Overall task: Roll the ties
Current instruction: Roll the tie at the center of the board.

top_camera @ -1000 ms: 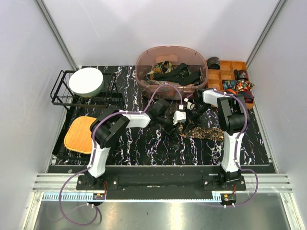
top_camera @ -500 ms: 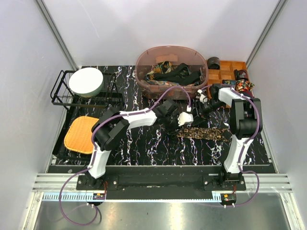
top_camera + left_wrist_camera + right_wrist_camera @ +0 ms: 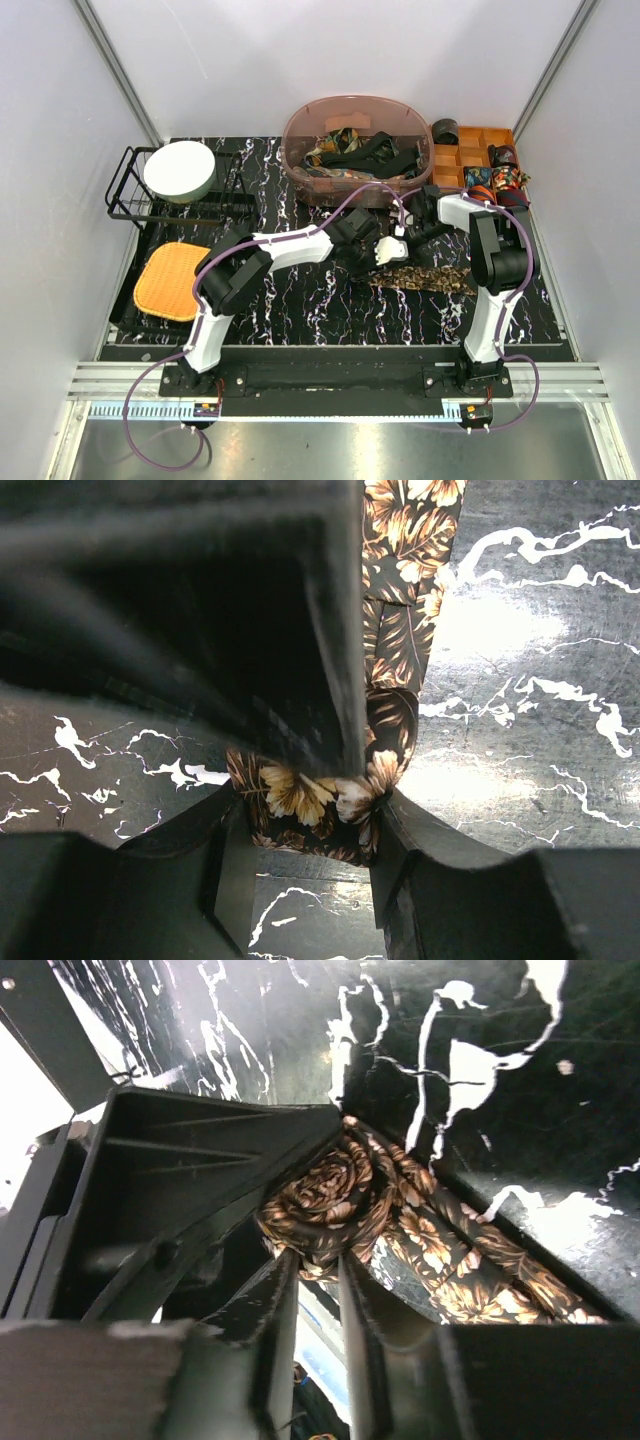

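Rolling is under way on the brown floral tie (image 3: 425,278), out in the middle of the counter (image 3: 300,290). One end is wound into a coil (image 3: 325,1205), and the unrolled tail trails flat to the right across the marble.

The left gripper (image 3: 372,252) sits at a narrow setting with the coil between its fingers. From its own wrist view, the fabric touches both sides. That looks like a hold on the roll.

The right gripper (image 3: 405,238) comes in from the far side, its jaws close together and its tips right at the edge of the coil. Whether it is actually pinching the fabric or just resting against it, I cannot tell.

So this is mid-roll: a few turns made, with most of the length loose.

Next, the call is for another turn. One gripper should steady the coil while the other rotates it along the tail, keeping the layers square so they don't telescope.

More ties wait in the pink tub (image 3: 355,150) at the back.
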Controlling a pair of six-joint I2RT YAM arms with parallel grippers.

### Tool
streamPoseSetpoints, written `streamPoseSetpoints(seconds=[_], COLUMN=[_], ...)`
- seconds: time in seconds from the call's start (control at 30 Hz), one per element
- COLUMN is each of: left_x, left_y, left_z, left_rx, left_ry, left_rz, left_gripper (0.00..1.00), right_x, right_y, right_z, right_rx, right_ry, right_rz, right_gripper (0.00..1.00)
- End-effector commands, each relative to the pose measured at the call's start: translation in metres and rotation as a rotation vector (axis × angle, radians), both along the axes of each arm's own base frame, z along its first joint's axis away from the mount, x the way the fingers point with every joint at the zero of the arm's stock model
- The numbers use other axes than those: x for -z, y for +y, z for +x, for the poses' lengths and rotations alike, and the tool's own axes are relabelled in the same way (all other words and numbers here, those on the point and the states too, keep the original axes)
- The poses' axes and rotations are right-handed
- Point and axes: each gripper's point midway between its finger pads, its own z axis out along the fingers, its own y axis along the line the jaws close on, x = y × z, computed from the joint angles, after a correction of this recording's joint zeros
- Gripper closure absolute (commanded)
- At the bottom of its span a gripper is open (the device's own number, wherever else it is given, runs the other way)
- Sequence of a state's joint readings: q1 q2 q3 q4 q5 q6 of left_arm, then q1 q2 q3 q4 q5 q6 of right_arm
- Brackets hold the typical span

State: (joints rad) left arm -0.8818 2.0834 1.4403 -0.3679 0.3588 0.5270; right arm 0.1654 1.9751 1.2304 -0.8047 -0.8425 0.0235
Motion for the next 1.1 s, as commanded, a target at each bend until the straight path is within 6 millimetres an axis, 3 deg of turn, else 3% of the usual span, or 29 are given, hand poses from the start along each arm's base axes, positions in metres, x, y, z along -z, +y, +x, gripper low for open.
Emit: streamPoseSetpoints(seconds=[0.0, 0.13, 0.2, 0.3, 0.33, 0.43, 0.6, 0.7, 0.73, 0.8, 0.83, 0.87, 1.07], left_x=[0.072, 0.073, 0.073, 0.072, 0.073, 0.068, 0.059, 0.044, 0.040, 0.029, 0.031, 0.019, 0.022], left_y=[0.068, 0.066, 0.066, 0.065, 0.066, 0.059, 0.037, 0.018, 0.017, 0.007, 0.010, 0.003, 0.009], left_z=[-0.039, -0.042, -0.043, -0.044, -0.045, -0.039, -0.023, -0.014, -0.020, -0.013, -0.022, -0.016, -0.021], left_rx=[-0.007, -0.003, 0.003, 0.008, 0.007, -0.025, -0.072, -0.089, -0.081, -0.076, -0.064, -0.057, -0.016], left_ry=[0.150, 0.167, 0.170, 0.170, 0.181, 0.205, 0.230, 0.238, 0.260, 0.245, 0.270, 0.233, 0.238], left_rz=[0.320, 0.311, 0.311, 0.303, 0.296, 0.233, 0.068, -0.080, -0.118, -0.214, -0.234, -0.295, -0.381], left_gripper=[0.92, 0.91, 0.91, 0.89, 0.86, 0.66, 0.50, 0.39, 0.35, 0.28, 0.22, 0.20, 0.21], right_x=[0.017, 0.024, 0.025, 0.028, 0.031, 0.040, 0.060, 0.065, 0.066, 0.070, 0.071, 0.075, 0.080], right_y=[-0.006, -0.007, -0.007, -0.010, -0.013, -0.020, -0.032, -0.032, -0.033, -0.030, -0.029, -0.030, -0.029], right_z=[0.003, 0.002, 0.003, 0.005, 0.005, 0.000, -0.004, -0.003, -0.001, -0.004, -0.002, -0.004, 0.005], right_rx=[0.007, -0.002, -0.003, 0.002, 0.006, -0.006, -0.052, -0.113, -0.124, -0.144, -0.147, -0.155, -0.170], right_ry=[-0.007, 0.000, -0.002, -0.007, -0.005, 0.016, 0.011, -0.015, -0.025, -0.024, -0.025, -0.011, -0.035], right_rz=[-0.063, -0.089, -0.093, -0.120, -0.138, -0.194, -0.309, -0.353, -0.371, -0.391, -0.397, -0.407, -0.450], right_gripper=[0.75, 0.63, 0.64, 0.98, 1.00, 1.00, 1.00, 1.00, 1.00, 1.00, 1.00, 1.00, 1.00])
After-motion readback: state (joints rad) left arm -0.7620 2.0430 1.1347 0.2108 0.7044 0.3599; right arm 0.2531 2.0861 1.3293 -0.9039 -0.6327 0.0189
